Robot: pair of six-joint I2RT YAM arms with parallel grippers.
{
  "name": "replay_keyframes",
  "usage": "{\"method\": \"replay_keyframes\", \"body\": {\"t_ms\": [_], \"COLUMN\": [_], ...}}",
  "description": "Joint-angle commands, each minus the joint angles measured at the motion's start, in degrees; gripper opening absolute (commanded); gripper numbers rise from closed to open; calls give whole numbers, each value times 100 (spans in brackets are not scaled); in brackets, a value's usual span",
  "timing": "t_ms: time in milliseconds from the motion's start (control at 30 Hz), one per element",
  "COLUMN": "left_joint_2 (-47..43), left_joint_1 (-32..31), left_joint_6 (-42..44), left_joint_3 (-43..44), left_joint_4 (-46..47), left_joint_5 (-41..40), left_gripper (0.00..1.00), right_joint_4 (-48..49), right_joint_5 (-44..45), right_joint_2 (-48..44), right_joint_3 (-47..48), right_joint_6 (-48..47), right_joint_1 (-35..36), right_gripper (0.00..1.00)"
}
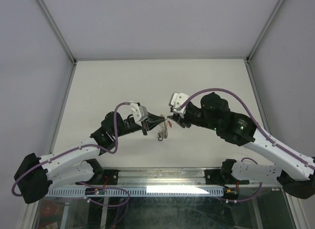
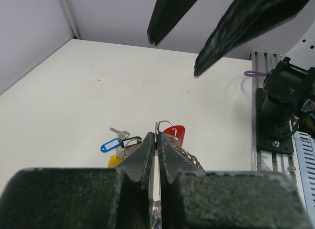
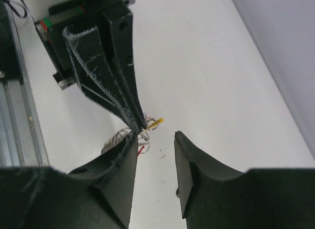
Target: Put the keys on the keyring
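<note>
left gripper [image 2: 156, 140]: your left fingers are pressed fully together, with a thin silvery strip of the keyring [image 2: 154, 194] pinched in the seam between them.
right gripper [image 3: 155, 138]: you have it partly spread, with a clear gap between the fingers and nothing in that gap.
tips to tips: the two sets of fingertips face each other, near but apart. In the right wrist view, the left gripper's tips end just beyond one of your right fingers.
yellow section [image 2: 115, 161]: this part of the keyring shows low and just left of the left fingers.
red tag [image 2: 175, 133]: it lies just past the left fingertips, slightly to their right, beside a small wire loop.
black tag [image 2: 131, 140]: it lies close against the left side of the left fingers.
blue tag [image 2: 110, 146]: it lies further left of the black tag, with a silver key blade [image 2: 119, 133] just beyond it.
keys on the hoop: you cannot tell from these views whether any are threaded.
table [image 2: 74, 91]: a white surface lies beneath both sets of fingers.
</note>
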Motion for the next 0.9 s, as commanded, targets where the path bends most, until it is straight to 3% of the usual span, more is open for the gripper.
{"method": "replay_keyframes", "body": {"t_ms": [0,167,333,500,733,867], "left_joint_2": [-193,-128,156,540,584,515], "left_joint_1": [-37,-52,-53,-52,-52,-51], "left_joint_6": [-931,-1318,-1614,-1868,-1714,-1548], "left_joint_3": [-428,-1093,-1676,-1910,-1962,-1979], "left_joint_4": [1619,2861,4122,4954,4873,4668], "left_joint_5": [-623,-1174,-1648,-1777,-1394,-1123], "left_gripper": [0,0,0,0,0,0], "right_joint_4": [1148,1267,1373,2299,3516,4570], "right_joint_5": [467,607,-437,-1721,-2752,-2739], "right_joint_2": [-287,-231,-34,-37,-111,-370], "right_joint_3": [-166,-250,-482,-1223,-2251,-3043], "right_joint_6": [768,2339,3678,4650,3835,3281], "right_joint_1": [-15,-445,-1411,-2017,-2191,-2260], "right_gripper": [38,39,44,44,39,41]}}
